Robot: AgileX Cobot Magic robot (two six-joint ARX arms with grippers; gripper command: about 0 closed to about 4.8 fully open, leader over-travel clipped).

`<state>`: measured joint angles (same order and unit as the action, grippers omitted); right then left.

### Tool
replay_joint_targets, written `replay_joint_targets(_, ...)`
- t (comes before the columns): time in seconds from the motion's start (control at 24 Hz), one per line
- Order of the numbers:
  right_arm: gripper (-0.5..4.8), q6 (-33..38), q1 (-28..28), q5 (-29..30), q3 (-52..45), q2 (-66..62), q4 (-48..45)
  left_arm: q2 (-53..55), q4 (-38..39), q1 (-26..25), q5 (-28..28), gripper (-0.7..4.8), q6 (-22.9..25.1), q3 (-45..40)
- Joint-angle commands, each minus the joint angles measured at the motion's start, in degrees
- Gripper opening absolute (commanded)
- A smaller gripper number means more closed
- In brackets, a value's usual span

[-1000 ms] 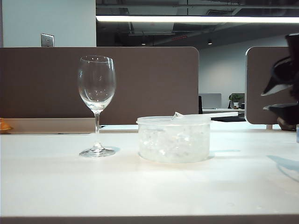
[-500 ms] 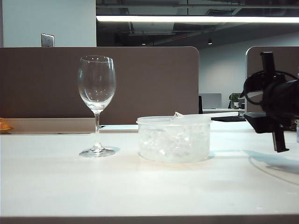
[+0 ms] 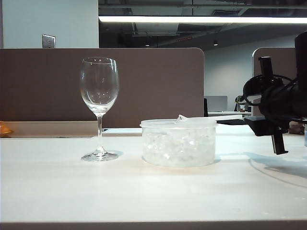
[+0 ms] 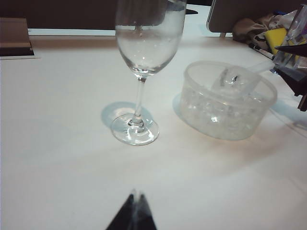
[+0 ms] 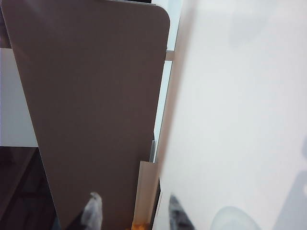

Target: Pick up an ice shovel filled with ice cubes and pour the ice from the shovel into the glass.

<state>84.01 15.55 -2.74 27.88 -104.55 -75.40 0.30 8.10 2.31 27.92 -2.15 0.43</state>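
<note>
The clear stemmed glass (image 3: 99, 108) (image 4: 144, 48) stands upright on the white table, left of a round plastic tub (image 3: 178, 143) (image 4: 225, 103) full of ice cubes (image 4: 211, 109). The ice shovel (image 4: 236, 79) lies in the tub with a few cubes in its bowl. Its handle tip (image 3: 182, 118) pokes over the rim. My right gripper (image 3: 272, 109) (image 5: 135, 213) hovers open to the right of the tub, apart from it, one finger above the other, holding nothing. My left gripper (image 4: 136, 194) is shut and empty, well above the table in front of the glass.
Brown partitions (image 3: 144, 81) close off the back of the table. An orange object (image 3: 4, 128) sits at the far left edge. Yellow and dark clutter (image 4: 280, 36) lies beyond the tub. The table's front edge (image 3: 153, 222) runs along the exterior view's bottom.
My right gripper has come in from the right edge toward the tub, and its jaws have spread wider. The glass, tub and shovel have not moved.
</note>
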Motion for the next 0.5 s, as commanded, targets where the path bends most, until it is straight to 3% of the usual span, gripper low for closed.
replay_joint_targets(0.04,1.81,-1.1,0.0,0.3,0.8,0.2,1.4,0.0,0.0,-0.1,0.4,-0.05,0.2,0.0)
replay_joint_targets(0.5,1.8,-1.6,0.0,1.6,1.1,0.2,3.7,0.0,0.0,-0.1,0.4,-0.05,0.2,0.0)
